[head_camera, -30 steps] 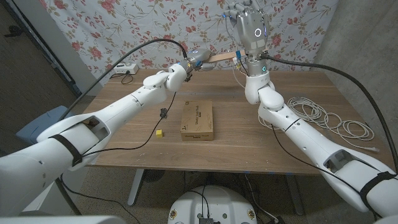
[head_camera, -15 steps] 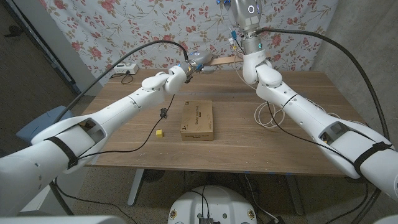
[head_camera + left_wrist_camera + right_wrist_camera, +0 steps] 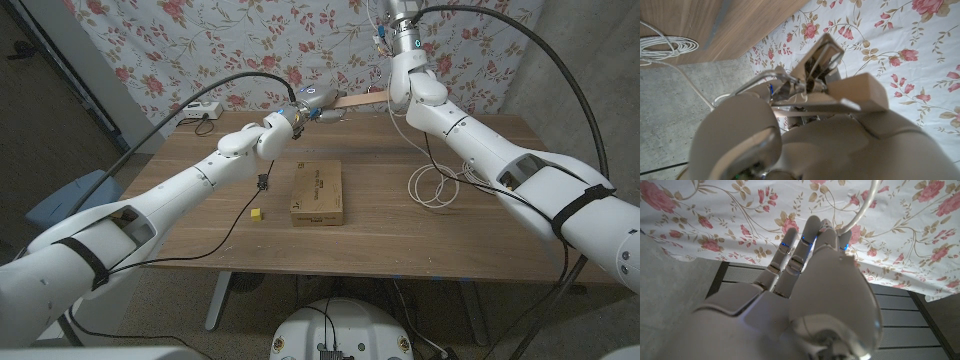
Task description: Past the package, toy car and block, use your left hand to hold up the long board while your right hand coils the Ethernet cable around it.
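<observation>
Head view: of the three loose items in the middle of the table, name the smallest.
The yellow block. It is a tiny cube left of the flat brown package, and looks smaller than the dark toy car behind it.

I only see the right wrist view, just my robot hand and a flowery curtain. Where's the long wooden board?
Observer: In the head view, the left hand holds the long light wooden board up off the wooden table, beyond the brown cardboard package.
Operator: Is there cable on the table?
Observer: Yes, loops of the white Ethernet cable lie on the table, right of the package.
Operator: And the block?
Observer: The small yellow block sits left of the package.
</observation>
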